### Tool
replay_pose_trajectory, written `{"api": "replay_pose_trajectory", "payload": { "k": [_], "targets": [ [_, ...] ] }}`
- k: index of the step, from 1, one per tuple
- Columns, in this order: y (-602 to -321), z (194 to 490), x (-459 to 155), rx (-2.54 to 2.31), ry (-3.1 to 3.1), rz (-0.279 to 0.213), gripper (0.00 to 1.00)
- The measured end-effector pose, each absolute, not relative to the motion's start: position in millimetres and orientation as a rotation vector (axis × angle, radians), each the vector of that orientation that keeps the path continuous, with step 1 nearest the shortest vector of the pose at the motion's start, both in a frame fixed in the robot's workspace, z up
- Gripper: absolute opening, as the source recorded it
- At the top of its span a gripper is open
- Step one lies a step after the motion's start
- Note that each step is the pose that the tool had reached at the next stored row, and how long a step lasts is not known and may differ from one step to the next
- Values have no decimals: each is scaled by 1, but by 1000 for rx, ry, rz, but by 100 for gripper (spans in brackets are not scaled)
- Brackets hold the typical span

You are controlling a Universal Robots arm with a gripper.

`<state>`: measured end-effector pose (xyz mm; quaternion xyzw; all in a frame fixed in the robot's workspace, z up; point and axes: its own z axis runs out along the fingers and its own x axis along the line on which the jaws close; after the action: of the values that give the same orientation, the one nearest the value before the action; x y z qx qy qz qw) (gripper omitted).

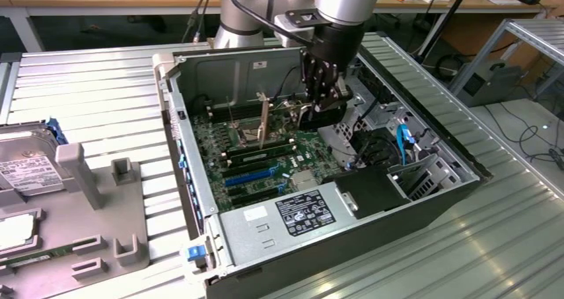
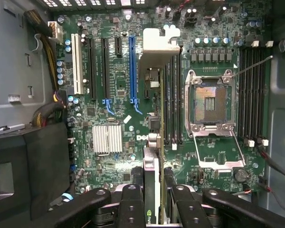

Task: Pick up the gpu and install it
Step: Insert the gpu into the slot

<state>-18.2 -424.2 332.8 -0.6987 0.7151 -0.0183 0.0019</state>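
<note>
Here we find the claw (image 1: 319, 107) down inside the open computer case (image 1: 370, 259). It is clamped on the gpu (image 1: 314, 121), which hangs edge-down just above the motherboard (image 1: 304, 157) and, as far as we can judge, is not yet seated. In the wrist view the claw (image 2: 154, 202) pinches the card by its two flat faces, so the gpu (image 2: 152, 175) reads as a thin line running away to its silver bracket (image 2: 159, 45). We judge this grip is chosen to leave the contact edge free and facing the slots, with the bracket turned toward the vented case wall at the slots' end. The card's line lies beside the blue slot (image 2: 132, 66), not over it.

We count five expansion slots:
- one white slot (image 2: 77, 64)
- two long black slots (image 2: 91, 61)
- one short black slot (image 2: 118, 47)
- the one blue slot

There is one CPU socket (image 2: 211, 102), its retaining frame swung open, and one finned heatsink (image 2: 107, 138).

The case lies on its side on the ribbed desk (image 1: 97, 94) with its open face up, which gives the arm a straight way down. At the exterior view's left, one hard drive (image 1: 22, 170) rests by a grey holder (image 1: 123, 213), well apart from the case.
</note>
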Motion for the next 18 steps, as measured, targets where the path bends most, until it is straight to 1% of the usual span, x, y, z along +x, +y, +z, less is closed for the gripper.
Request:
{"api": "replay_pose_trajectory", "payload": {
  "k": [18],
  "targets": [
    [-424,323,-18,-2193,2243,-57,27]
  ]
}}
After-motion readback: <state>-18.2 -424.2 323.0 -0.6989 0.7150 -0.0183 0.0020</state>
